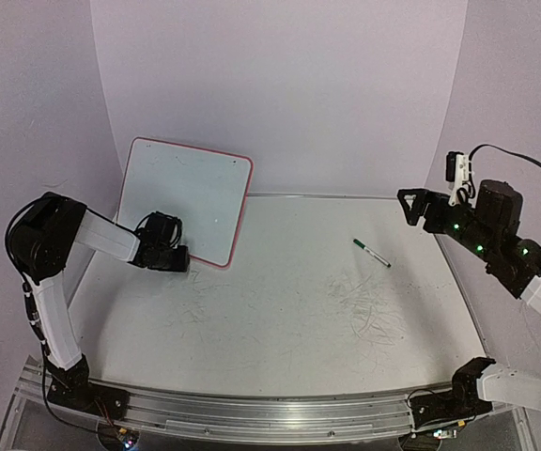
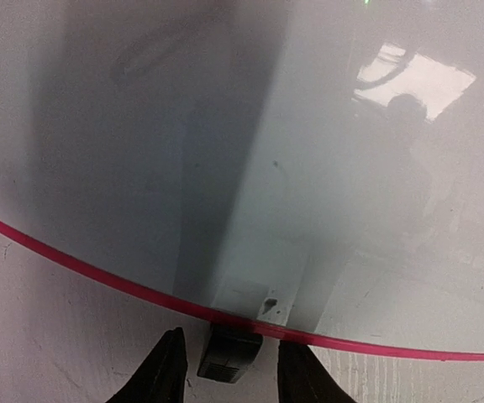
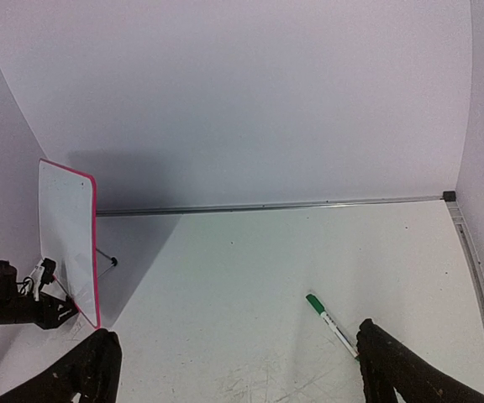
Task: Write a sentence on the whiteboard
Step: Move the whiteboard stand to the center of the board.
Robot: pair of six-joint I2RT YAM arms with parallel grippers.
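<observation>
Leaning upright at ten o'clock on the table point(image 1: 280, 319): the whiteboard point(image 1: 188, 193), carrying no writing yet. Straddling its black clip foot point(image 2: 225, 361) with the left gripper point(image 2: 231, 342), jaws slightly apart, not pinching. Hovering the right gripper point(image 3: 235, 336) wide and empty above the green pen point(image 1: 371, 253) at two o'clock. Best: closing squarely on the foot, steadying the board before lowering across the pen's barrel.

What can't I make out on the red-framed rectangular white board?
Any writing on the red-framed whiteboard: too small in the top view, lost in reflections in the left wrist view, nearly edge-on in the right wrist view.
Its lower left corner: behind the left arm in the top view, past the left wrist view's edge.
</observation>
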